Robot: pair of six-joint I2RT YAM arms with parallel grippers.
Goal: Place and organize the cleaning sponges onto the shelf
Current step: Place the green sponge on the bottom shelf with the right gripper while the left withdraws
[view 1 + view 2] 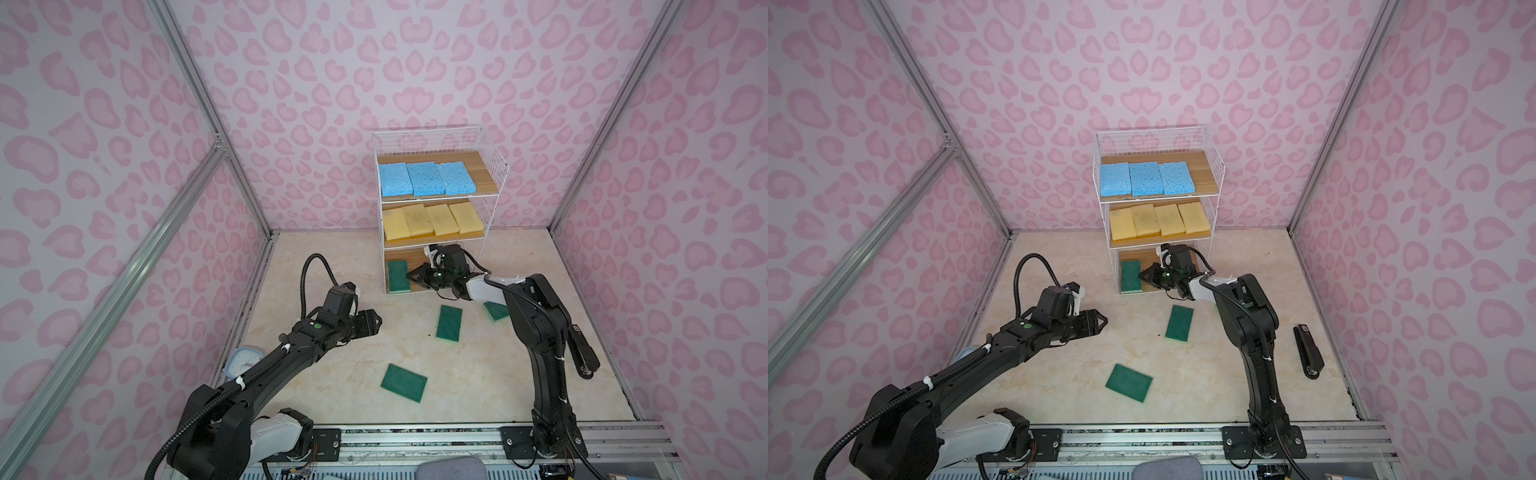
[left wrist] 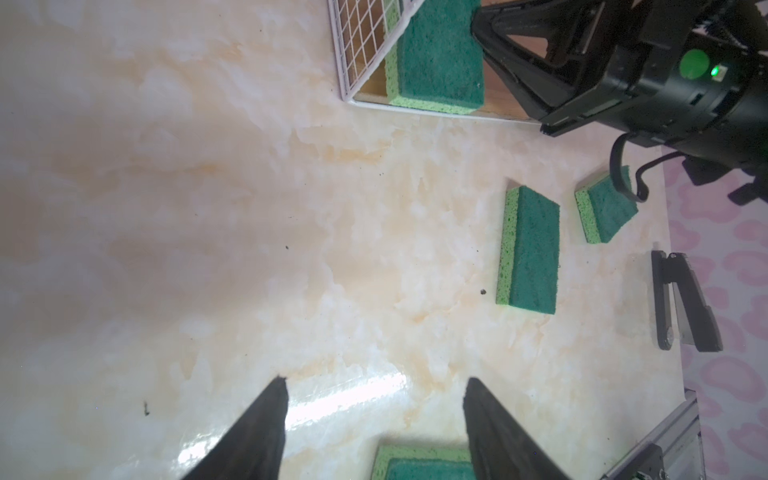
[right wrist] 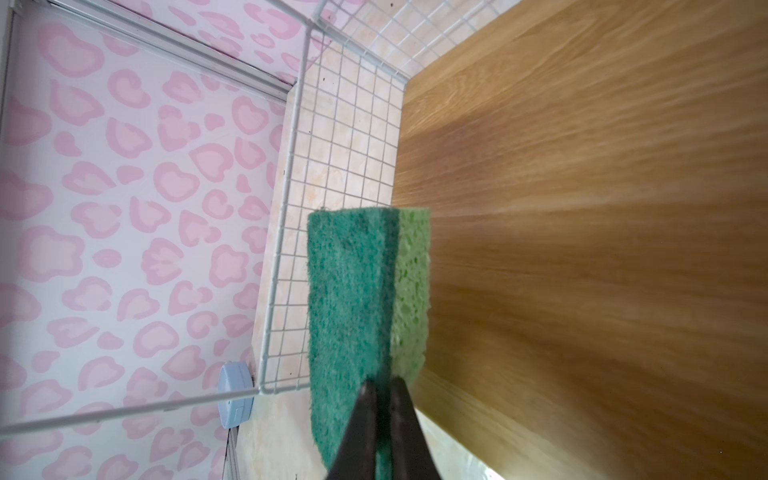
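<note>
The shelf (image 1: 482, 174) (image 1: 1204, 174) stands at the far middle of the marble surface (image 1: 478, 374). Three blue sponges (image 1: 424, 178) lie side by side on its top board and four yellow sponges (image 1: 432, 219) fill the middle board. On the bottom board (image 3: 582, 208) one green sponge (image 1: 398, 275) (image 1: 1130, 275) (image 3: 353, 299) lies flat at the left end, just beside the wire grid side.

The right arm (image 1: 536, 316) reaches in under the middle board from the right. The right jaws are pressed together, with their tips against that sponge's right side. I cannot tell whether any of the sponge is caught between them.

The left arm (image 1: 291, 353) hangs over the left of the surface, well short of the shelf. The left jaws are spread and hold nothing.

Three more green sponges lie loose on the surface:
- The middle sponge (image 1: 449, 323) (image 2: 530, 249) lies near the shelf's front.
- The right sponge (image 1: 496, 311) (image 2: 606, 212) is partly hidden behind the right arm's forearm.
- The near sponge (image 1: 404, 382) (image 1: 1128, 382) lies by itself.

A black stapler (image 1: 1308, 351) (image 2: 681, 307) lies at the right edge, beyond the right arm. A pale blue clock (image 1: 243, 361) sits at the left edge, partly covered by the left arm.
</note>
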